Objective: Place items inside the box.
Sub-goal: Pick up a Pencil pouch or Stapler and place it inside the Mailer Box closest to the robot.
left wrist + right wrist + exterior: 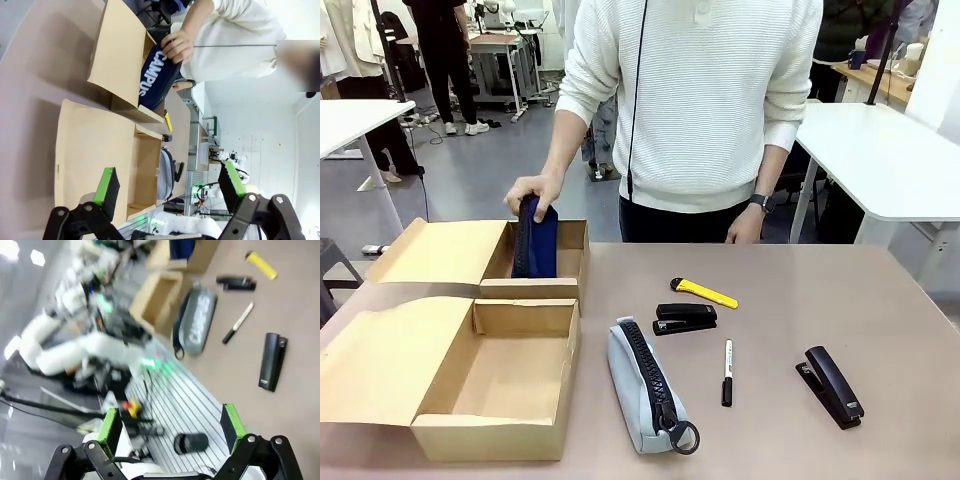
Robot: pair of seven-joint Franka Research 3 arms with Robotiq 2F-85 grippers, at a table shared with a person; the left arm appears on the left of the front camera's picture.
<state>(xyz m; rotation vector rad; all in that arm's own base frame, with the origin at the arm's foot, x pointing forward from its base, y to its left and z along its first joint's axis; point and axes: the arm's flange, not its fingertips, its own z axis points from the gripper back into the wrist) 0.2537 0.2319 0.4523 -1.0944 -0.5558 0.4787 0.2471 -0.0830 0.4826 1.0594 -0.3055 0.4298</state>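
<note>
Currently, left pincer (168,182): jaws wide apart, gripping nothing. Right pincer (170,421): same, wide apart, nothing between the pads.

Nearest on the tabletop (880,300) is the grey zip pouch (645,380), long axis near-to-far, zip-pull ring at the near end, just beside the near cardboard box (490,440). Black marker pen (727,371) lies roughly parallel to it. Right-hand stapler (832,386) sits diagonal, well apart. Second stapler (685,318) lies crosswise, with the yellow utility knife (704,292) just behind it, slanted.

Farthest, the navy pouch (536,240) stands on end inside the far box (575,250), person's hand (532,190) on top of it.
</note>
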